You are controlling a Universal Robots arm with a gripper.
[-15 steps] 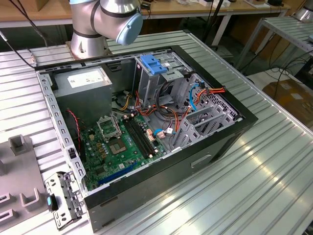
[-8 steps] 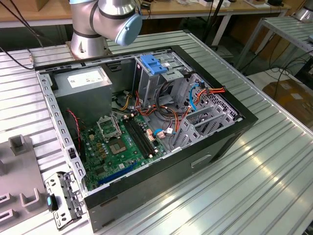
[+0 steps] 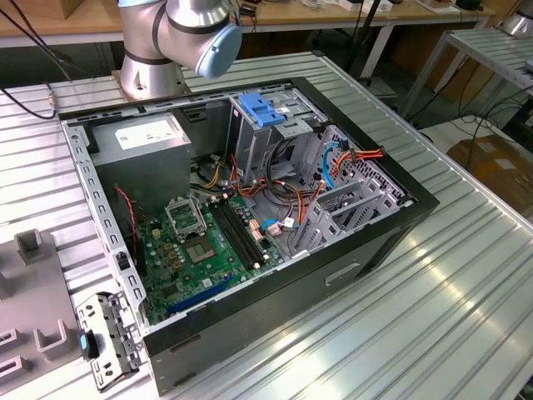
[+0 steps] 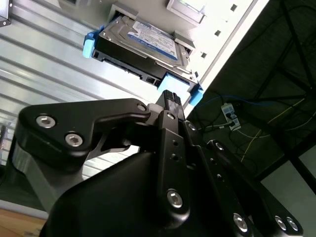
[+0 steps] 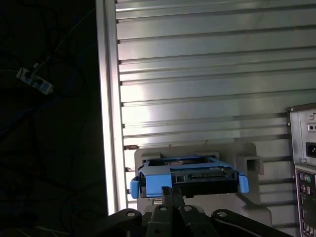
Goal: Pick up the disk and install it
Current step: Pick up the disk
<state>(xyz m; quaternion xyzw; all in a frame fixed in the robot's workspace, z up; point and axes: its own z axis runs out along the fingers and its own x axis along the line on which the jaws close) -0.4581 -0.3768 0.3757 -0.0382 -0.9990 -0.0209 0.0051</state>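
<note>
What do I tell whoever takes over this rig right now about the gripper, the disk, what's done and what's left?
Gripper: fingers together on nothing, tips close to the disk's near blue rail in both wrist views; contact can't be judged.
Disk: lying flat, label up, in a grey holder on the ribbed table, outside the computer case.
Case: open, with a blue bracket on top of the drive cage.
Done: approach to the disk only.
Left: disk not gripped, not lifted, not installed.
</note>
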